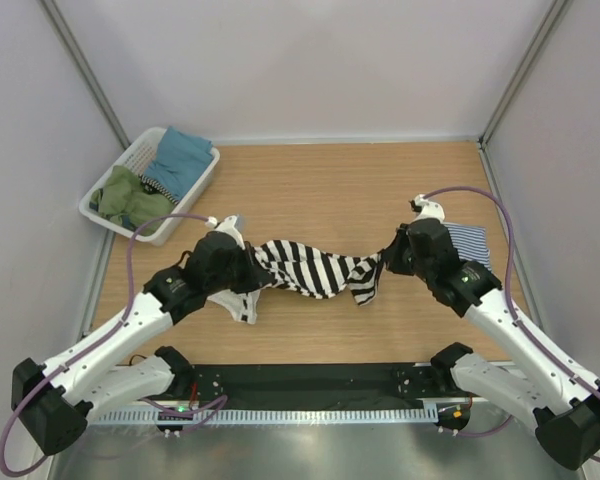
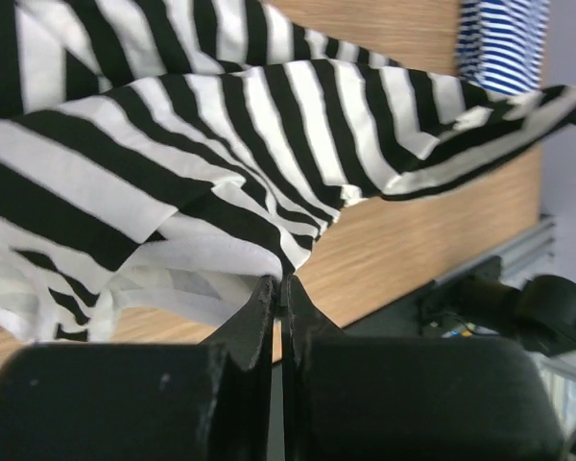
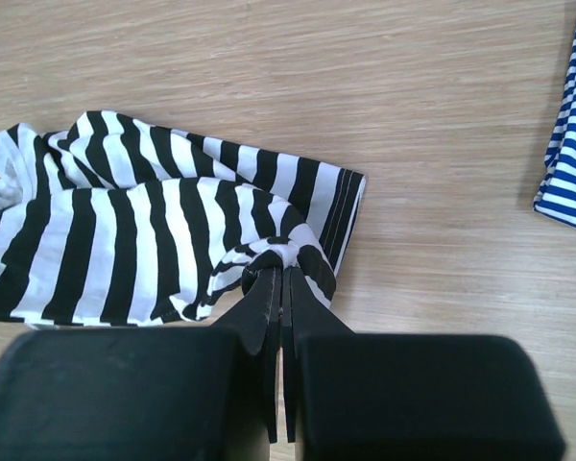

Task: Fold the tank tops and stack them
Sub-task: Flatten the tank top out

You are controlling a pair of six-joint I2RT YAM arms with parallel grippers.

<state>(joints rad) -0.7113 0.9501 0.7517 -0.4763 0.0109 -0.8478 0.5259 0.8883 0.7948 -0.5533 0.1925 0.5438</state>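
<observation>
So my left fingers (image 2: 280, 288) and right fingers (image 3: 280, 276) are each pinching one end of the black-and-white tank top (image 1: 310, 268). Its long axis runs left to right between them across the worktop (image 1: 330, 190). The blue-striped tank top (image 1: 472, 240) is just beside my right fingers.

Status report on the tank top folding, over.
Both shut: left hand and right hand pinch opposite ends of black-striped top. It's bunched, not folded. To the right, navy top lies apart. Nothing blocking.
</observation>
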